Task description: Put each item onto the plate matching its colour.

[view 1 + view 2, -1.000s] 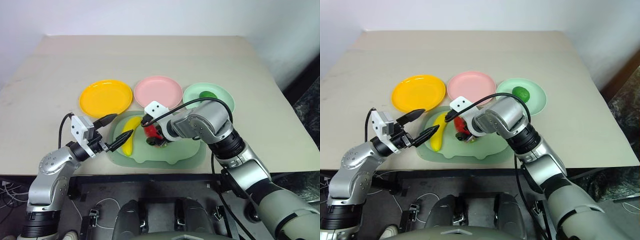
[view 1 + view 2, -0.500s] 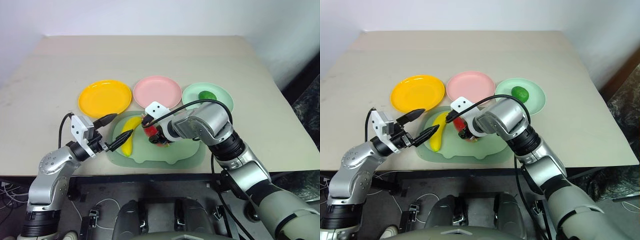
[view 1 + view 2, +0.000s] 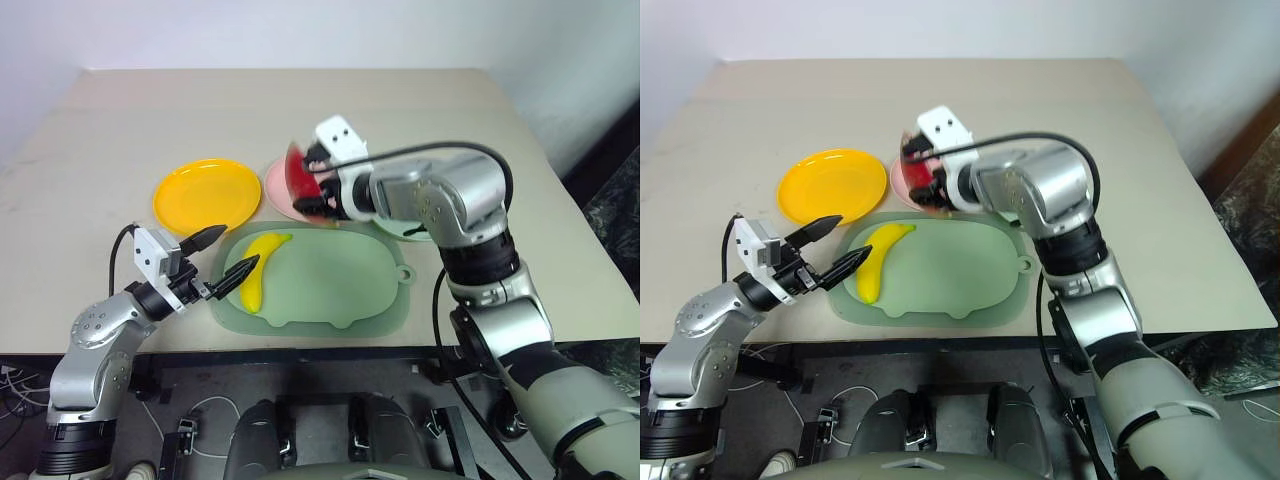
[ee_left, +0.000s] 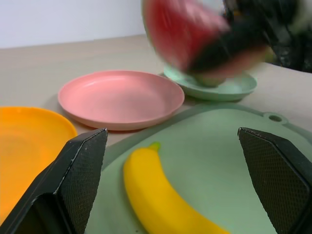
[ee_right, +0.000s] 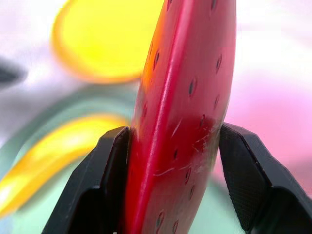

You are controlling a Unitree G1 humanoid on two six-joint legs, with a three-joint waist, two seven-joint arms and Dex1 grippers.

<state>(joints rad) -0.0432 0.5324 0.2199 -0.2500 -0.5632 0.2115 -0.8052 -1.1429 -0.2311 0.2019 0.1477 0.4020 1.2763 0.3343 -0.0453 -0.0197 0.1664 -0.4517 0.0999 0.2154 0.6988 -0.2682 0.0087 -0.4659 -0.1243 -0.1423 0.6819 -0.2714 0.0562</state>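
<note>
Placement stage, read from the robot's left to its right across the head views. Round yellow-orange plastic plate (image 3: 207, 194) lies empty at ten o'clock on the beige tabletop (image 3: 120, 120), with bare table around it. Left gripper (image 3: 226, 255) hovers at eight o'clock with its two black fingers spread apart, holding nothing, just beside the curved yellow toy banana (image 3: 257, 268). The banana lies on the large pale-green rounded tray (image 3: 340, 285), whose right half is bare.

Right gripper (image 3: 312, 190) is clamped on the red toy watermelon wedge (image 5: 183, 122), pads pressing its two flat faces, and holds it in the air above the round pink plastic plate (image 4: 119, 97) at twelve o'clock. Light mint-green plate (image 4: 229, 87) sits at one o'clock, just beside the pink one and largely behind the right arm; the dark-green fruit cannot be seen from here.

Judged good practice: lower the wedge over the pink plate's centre, well inside the rim, before the pads part. Lateral room is tight, since the three plates stand close together; open table beyond them, toward twelve o'clock, offers a free way out.
</note>
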